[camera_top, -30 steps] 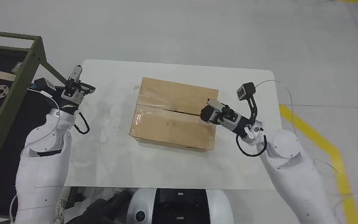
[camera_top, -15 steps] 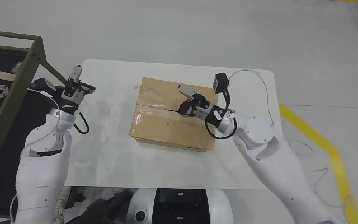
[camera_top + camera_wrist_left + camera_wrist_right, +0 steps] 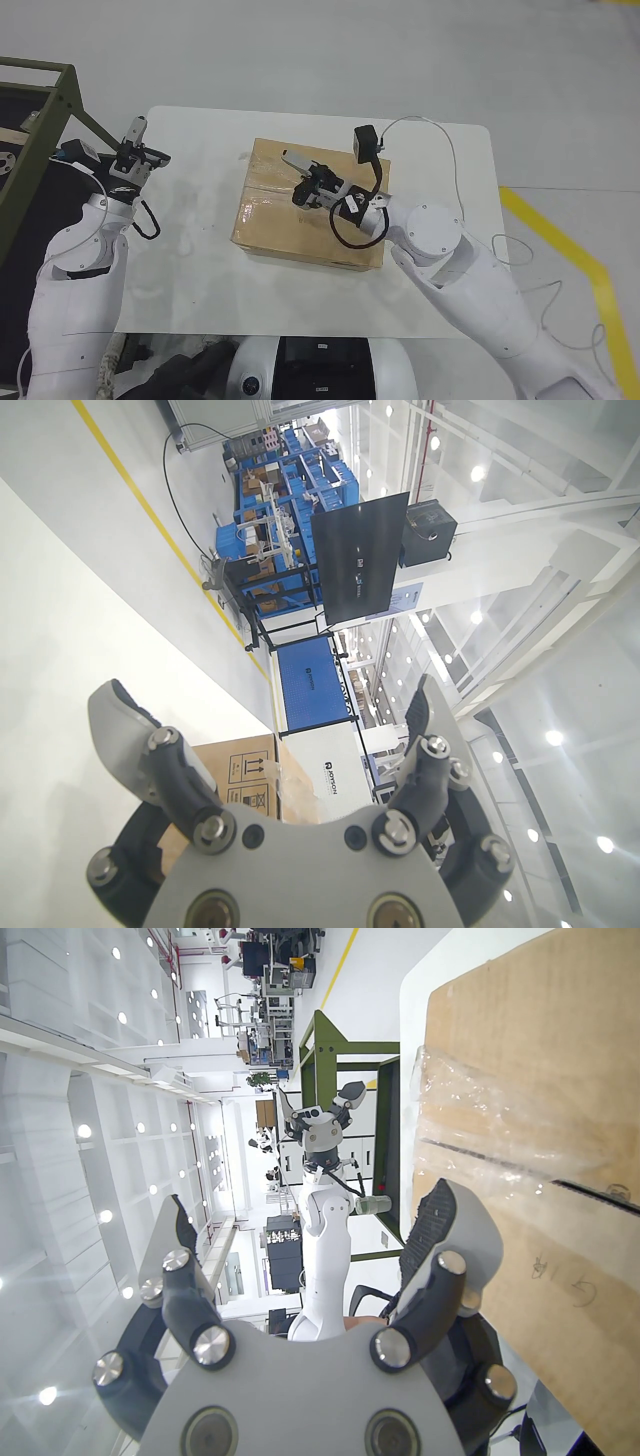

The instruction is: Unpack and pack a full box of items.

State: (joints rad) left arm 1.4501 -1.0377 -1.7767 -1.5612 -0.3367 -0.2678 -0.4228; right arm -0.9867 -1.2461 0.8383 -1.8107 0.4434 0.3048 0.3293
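- Sitting near the middle of the white worktop, the cardboard box has both top flaps folded down, and they meet along a seam that runs the length of the lid.
- Crinkled clear tape covers the seam at the end of the box nearer the left arm. The rest of the seam shows as a dark open slit.
- The right claw hangs over the box top, about midway along the seam, with its arm stretched in from the right side of the worktop.
- Its jaws are spread wide and hold nothing. In the right wrist view one ribbed finger lies low against the cardboard close to the slit, and whether it actually touches cannot be told. The other finger stands off the box in the air.
- The left claw is at the far left corner of the worktop, well apart from the box, and points roughly level.
- Its jaws are also parted and empty, as the left wrist view shows. The box's corner appears low behind the fingers.
- A green metal frame stands beside the worktop's left edge, just beyond the left arm.
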